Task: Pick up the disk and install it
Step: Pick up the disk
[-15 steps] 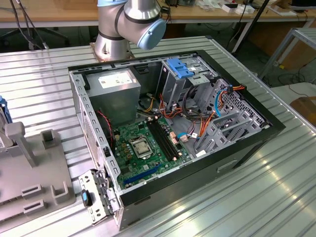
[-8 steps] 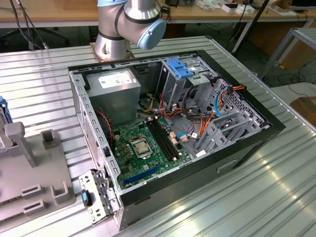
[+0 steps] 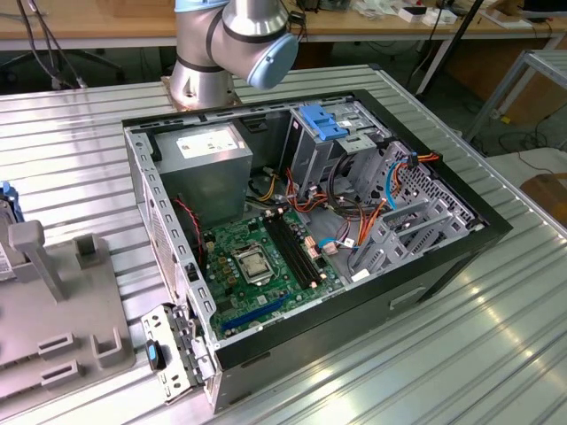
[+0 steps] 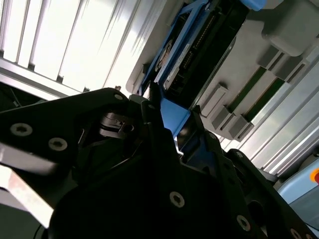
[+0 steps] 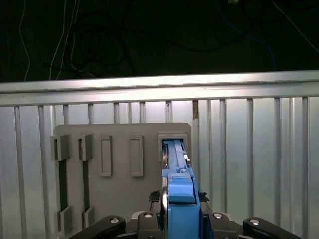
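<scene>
Bright daylight, glare on table (image 4: 75,45)

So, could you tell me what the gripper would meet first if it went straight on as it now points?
The disk: the gripper is at its blue-railed edge. Straight on beyond that lies the grey holder it stands in; depth is unclear.
</scene>
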Controlling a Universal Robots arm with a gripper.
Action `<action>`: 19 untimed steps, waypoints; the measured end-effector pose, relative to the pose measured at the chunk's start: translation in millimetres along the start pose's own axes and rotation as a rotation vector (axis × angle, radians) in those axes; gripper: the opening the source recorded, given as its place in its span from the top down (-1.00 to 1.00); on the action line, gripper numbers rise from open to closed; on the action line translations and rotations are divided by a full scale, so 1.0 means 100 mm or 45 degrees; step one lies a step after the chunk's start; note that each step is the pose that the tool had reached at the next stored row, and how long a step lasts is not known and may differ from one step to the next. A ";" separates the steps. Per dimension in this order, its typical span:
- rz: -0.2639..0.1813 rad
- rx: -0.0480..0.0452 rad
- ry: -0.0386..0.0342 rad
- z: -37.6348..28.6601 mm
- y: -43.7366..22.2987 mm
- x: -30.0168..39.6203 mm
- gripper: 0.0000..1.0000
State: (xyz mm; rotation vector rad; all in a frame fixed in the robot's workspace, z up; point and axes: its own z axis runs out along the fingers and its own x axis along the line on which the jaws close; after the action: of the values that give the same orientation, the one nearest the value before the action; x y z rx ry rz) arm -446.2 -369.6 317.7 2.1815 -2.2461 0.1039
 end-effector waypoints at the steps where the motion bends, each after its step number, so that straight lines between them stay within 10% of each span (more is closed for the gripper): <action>1: 0.000 0.000 -0.0002 0.009 0.001 0.004 0.25; 12: 0.000 0.004 -0.0035 0.080 0.004 0.033 0.25; 19: 0.001 -0.021 -0.0028 0.082 -0.007 0.032 0.25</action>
State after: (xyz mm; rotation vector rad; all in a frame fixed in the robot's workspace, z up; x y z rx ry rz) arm -445.2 -373.3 309.7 2.1737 -2.2407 0.0828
